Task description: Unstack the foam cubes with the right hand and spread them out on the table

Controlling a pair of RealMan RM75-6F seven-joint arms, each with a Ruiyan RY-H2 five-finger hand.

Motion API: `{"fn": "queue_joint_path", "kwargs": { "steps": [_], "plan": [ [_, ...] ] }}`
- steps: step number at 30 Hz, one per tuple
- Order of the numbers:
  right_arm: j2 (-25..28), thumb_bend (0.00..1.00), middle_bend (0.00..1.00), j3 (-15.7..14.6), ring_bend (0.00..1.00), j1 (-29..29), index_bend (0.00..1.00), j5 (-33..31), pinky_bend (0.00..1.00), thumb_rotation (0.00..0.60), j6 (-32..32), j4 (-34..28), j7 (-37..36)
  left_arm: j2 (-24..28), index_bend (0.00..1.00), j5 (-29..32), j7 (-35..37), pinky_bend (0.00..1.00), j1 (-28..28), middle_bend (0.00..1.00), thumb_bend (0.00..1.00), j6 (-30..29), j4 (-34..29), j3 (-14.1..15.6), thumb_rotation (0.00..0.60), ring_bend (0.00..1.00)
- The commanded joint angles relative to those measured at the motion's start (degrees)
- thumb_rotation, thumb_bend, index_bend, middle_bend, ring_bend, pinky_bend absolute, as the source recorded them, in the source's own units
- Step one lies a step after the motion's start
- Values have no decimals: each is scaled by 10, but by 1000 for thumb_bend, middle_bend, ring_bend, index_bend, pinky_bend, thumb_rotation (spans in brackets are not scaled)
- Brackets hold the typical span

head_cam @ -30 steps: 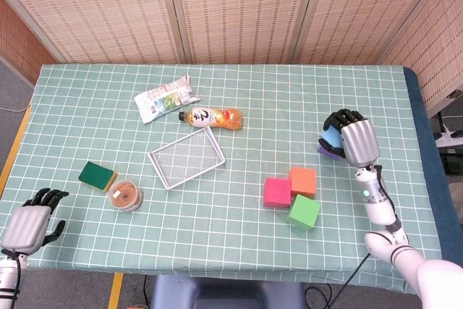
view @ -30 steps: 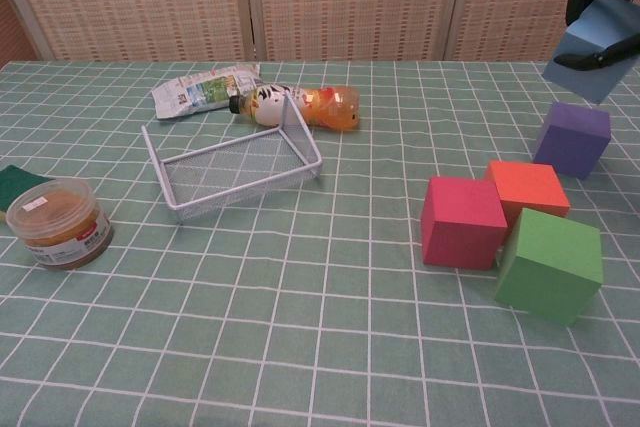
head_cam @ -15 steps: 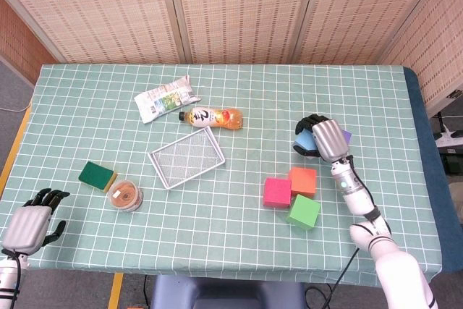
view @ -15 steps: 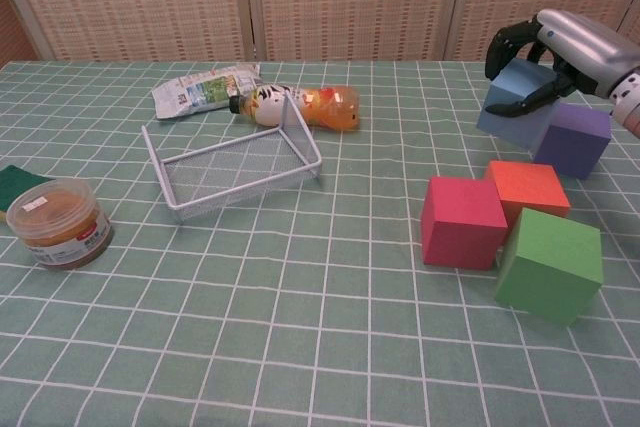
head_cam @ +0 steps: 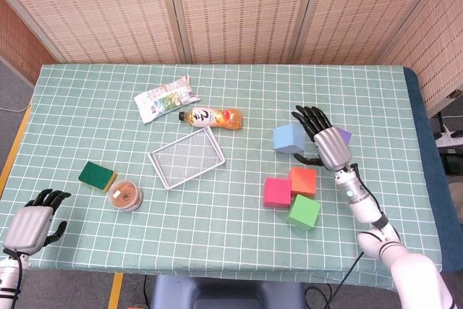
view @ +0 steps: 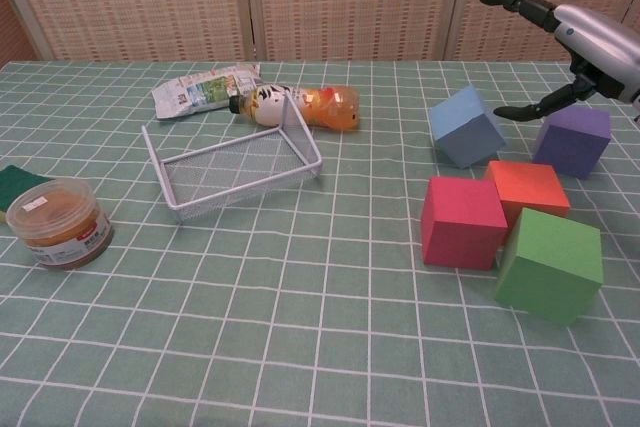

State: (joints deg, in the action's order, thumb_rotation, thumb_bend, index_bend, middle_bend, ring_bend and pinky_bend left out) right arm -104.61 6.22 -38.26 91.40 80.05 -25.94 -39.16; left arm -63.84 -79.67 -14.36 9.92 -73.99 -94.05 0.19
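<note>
I've just let go: my right hand (head_cam: 329, 142) is spread, and the blue cube (head_cam: 288, 137) is apart, still tipped on an edge (all 5 cubes look unstacked).

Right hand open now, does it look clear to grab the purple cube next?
Probably yes. The right hand is open and hovers right beside the purple cube, which stands alone with its top bare; the blue cube is apart on the other side.

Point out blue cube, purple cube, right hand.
blue cube (view: 466, 125), chest view, front face.
purple cube (view: 572, 141), chest view, front face.
right hand (head_cam: 327, 141), head view, back of the hand.
</note>
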Motion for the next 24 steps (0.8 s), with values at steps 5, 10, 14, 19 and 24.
{"fn": "queue_joint_path", "kwargs": {
  "steps": [5, 10, 14, 19, 24],
  "plan": [
    [207, 64, 185, -94, 47, 68, 112, 47, 151, 600, -3, -366, 96, 0, 230, 0, -3, 390, 0, 209, 413, 0, -2, 1, 600, 140],
    [296, 64, 262, -139, 112, 94, 185, 66, 217, 600, -19, -511, 175, 0, 230, 0, -4, 390, 1, 209, 413, 0, -2, 1, 600, 140],
    [325, 64, 284, -161, 147, 114, 211, 81, 274, 600, -17, -548, 212, 1, 230, 0, -3, 390, 1, 209, 413, 0, -4, 2, 600, 142],
    [335, 64, 289, -172, 184, 137, 215, 83, 317, 600, -20, -556, 280, 2, 230, 1, -1, 391, 0, 209, 413, -1, -4, 2, 600, 143],
    [322, 64, 288, -172, 188, 149, 207, 90, 321, 600, -21, -543, 299, 2, 230, -1, -2, 391, 0, 209, 413, -2, -5, 2, 600, 143]
  ]
}}
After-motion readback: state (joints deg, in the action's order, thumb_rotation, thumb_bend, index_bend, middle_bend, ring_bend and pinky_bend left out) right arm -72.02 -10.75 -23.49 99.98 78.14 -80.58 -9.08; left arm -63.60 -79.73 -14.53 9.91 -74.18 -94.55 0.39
